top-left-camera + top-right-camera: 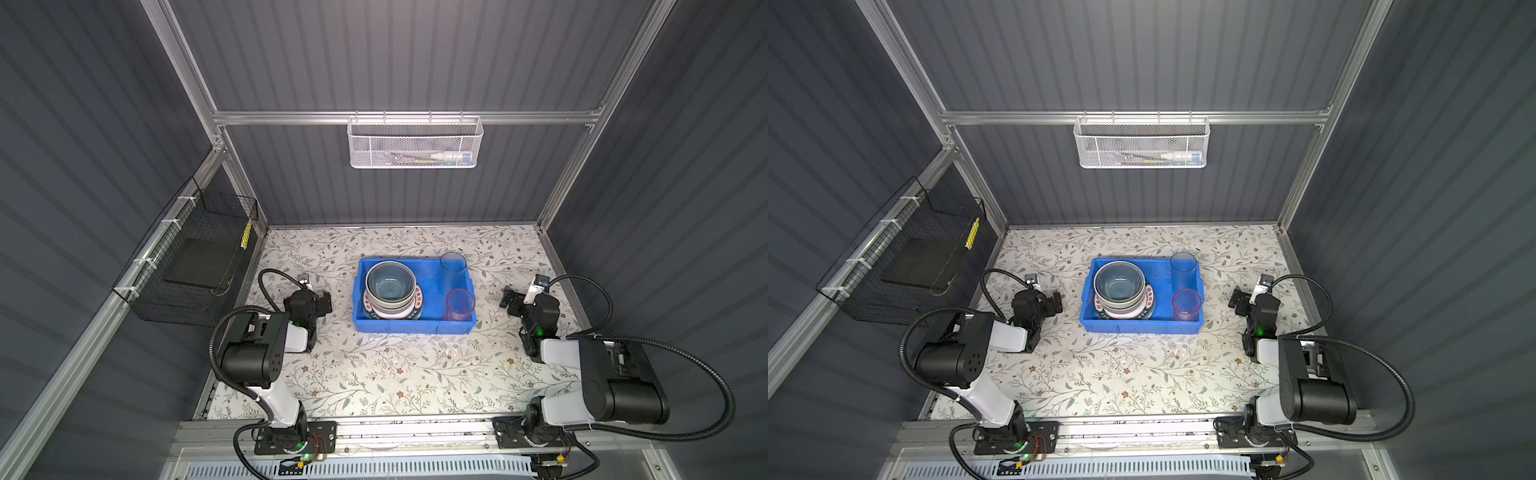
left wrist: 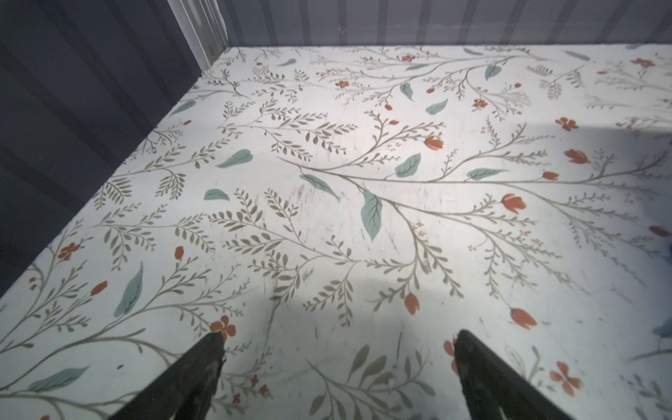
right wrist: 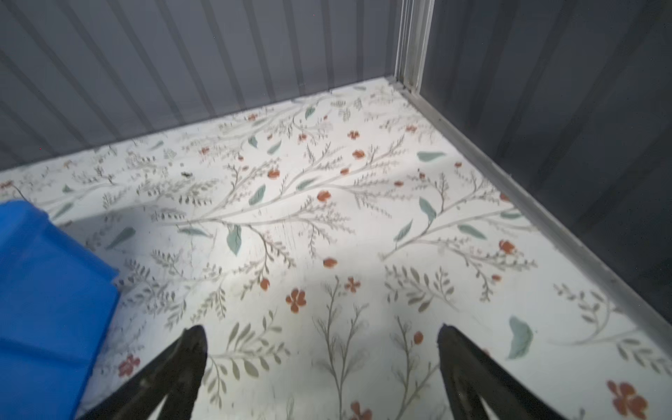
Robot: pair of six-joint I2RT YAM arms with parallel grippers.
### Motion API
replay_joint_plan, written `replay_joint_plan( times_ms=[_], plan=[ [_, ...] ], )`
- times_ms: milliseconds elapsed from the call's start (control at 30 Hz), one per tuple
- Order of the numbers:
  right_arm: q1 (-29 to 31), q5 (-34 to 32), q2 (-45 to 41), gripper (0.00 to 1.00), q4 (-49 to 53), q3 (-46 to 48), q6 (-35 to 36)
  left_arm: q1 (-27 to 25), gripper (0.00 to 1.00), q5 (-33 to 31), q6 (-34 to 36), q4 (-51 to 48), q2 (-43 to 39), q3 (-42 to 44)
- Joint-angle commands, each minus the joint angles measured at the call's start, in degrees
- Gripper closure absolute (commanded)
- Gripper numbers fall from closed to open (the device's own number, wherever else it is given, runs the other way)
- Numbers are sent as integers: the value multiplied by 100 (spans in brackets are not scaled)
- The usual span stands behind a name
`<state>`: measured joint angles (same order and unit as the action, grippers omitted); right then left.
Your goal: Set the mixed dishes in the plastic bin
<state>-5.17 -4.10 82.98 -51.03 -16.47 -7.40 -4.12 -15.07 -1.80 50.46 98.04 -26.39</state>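
The bright blue plastic bin [image 1: 411,327] [image 1: 1138,327] stands mid-table in both top views. Inside it on the left, nested bowls [image 1: 390,284] [image 1: 1119,282], the top one blue, rest on a plate with a dark lettered rim [image 1: 418,302]. On its right side stand a translucent blue tumbler [image 1: 453,266] [image 1: 1183,270] and a pink tumbler [image 1: 460,305] [image 1: 1186,305]. My left gripper [image 1: 322,301] [image 2: 338,334] is open and empty, low over the table left of the bin. My right gripper [image 1: 509,299] [image 3: 320,327] is open and empty to the right of the bin [image 3: 43,291].
A white mesh basket [image 1: 415,143] hangs on the back rail. A black wire basket [image 1: 195,257] is fixed to the left wall. Grey walls close in the floral table [image 1: 395,374] on three sides.
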Motion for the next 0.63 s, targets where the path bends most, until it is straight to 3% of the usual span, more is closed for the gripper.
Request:
replay_joint_plan(
  times_ms=[0,67,133,600],
  plan=[
    [53,-36,104,1,-979,-3,116,34,0,36,101,344,30,3],
    [60,-46,-79,1,-462,-82,105,34,0,38,102,362,40,7],
    [60,20,76,1,-1002,45,142,34,0,38,106,369,40,10],
    [102,-4,18,1,-625,-103,186,34,0,32,119,377,37,10]
  ],
)
